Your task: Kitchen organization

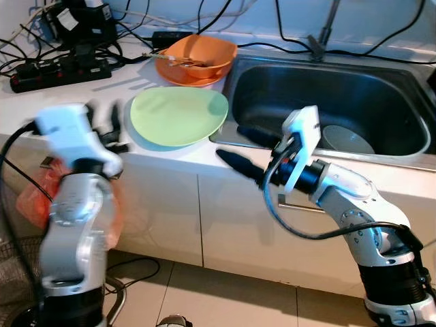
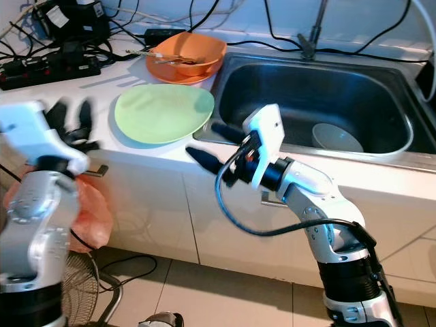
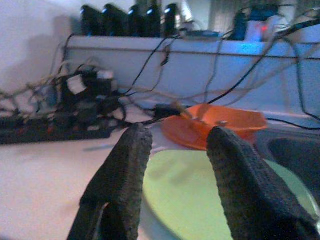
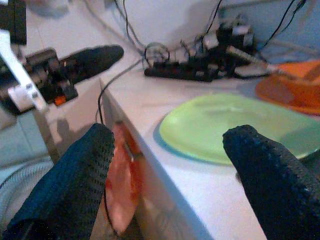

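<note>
Round pale-green plate [image 1: 178, 116] on the white counter [image 1: 68, 95], beside the steel sink [image 1: 327, 102]; left gripper [image 1: 112, 133] and right gripper [image 1: 245, 150], both spread, flank it without contact.

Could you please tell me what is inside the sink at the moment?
Inside the steel sink a grey bowl sits on the bottom toward its right end. The right tool, fingers apart, hovers in front of the near-left rim, hiding that corner.
</note>
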`<state>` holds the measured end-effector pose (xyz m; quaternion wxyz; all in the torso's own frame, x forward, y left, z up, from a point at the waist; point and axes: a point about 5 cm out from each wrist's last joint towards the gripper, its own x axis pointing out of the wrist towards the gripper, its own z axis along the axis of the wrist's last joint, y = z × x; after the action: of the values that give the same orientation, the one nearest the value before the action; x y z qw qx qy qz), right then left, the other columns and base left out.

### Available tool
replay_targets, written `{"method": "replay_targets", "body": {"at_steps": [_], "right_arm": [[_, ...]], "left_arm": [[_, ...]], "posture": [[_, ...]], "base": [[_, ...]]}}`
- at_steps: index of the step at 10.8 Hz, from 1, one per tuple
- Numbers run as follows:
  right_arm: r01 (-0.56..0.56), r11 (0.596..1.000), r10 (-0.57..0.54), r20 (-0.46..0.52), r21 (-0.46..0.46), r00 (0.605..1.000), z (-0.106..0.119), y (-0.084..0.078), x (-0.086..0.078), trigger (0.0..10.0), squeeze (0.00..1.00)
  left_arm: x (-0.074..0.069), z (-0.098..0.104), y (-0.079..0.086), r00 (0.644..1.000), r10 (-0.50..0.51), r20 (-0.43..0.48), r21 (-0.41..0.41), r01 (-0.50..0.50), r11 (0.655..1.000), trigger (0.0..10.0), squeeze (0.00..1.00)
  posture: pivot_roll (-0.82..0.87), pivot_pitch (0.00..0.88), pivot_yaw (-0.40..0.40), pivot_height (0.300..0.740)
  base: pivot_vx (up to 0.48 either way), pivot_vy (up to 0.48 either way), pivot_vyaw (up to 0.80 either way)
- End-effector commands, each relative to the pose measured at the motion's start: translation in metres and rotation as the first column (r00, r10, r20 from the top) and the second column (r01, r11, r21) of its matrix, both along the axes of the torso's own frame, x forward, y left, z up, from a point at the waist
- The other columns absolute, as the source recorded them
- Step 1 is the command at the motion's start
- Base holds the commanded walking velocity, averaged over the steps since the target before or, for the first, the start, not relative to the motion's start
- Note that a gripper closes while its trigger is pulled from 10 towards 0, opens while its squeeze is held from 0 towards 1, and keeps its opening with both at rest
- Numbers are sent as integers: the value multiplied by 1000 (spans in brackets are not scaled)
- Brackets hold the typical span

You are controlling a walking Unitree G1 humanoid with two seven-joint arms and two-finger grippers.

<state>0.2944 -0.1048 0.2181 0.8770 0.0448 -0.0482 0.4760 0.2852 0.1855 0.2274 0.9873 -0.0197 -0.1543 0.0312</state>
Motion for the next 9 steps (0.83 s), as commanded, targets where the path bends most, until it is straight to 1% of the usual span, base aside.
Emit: {"method": "replay_targets", "body": {"at_steps": [1, 4, 5, 6, 7, 9], "right_arm": [[10, 1000, -11, 34, 22, 999, 9, -1, 2, 10000, 0], [45, 998, -46, 36, 38, 998, 9, -2, 5, 10000, 0], [110, 992, -113, 38, 62, 993, 10, -4, 9, 10000, 0], [208, 970, -213, 26, 123, 977, 13, -8, 16, 10000, 0], [227, 962, -235, 33, 154, 971, 16, -9, 16, 10000, 0], [242, 952, -255, 49, 186, 966, 20, -8, 16, 10000, 0]], "left_arm": [[-2, 1, -2, 1000, -4, 18, 15, 4, 1000, 10000, 1000], [-3, -5, -1, 999, 12, 36, 68, -14, 998, 10000, 1000], [-2, -6, -3, 999, 18, 49, 87, -23, 996, 10000, 1000], [-1, -4, -8, 998, -13, 58, 109, 6, 994, 10000, 1000], [-1, -1, -9, 997, -24, 69, 98, 17, 995, 10000, 0], [0, 7, -5, 995, -6, 99, 107, -5, 994, 10000, 0]], "posture": [[147, 34, 34, 740], [146, 32, 36, 740], [144, 33, 37, 740], [142, 32, 39, 740], [140, 31, 39, 740], [139, 30, 38, 740]], "base": [[0, 0, 0], [0, 0, 0], [0, 0, 0], [0, 0, 0], [0, 0, 0], [330, 0, 0]]}}
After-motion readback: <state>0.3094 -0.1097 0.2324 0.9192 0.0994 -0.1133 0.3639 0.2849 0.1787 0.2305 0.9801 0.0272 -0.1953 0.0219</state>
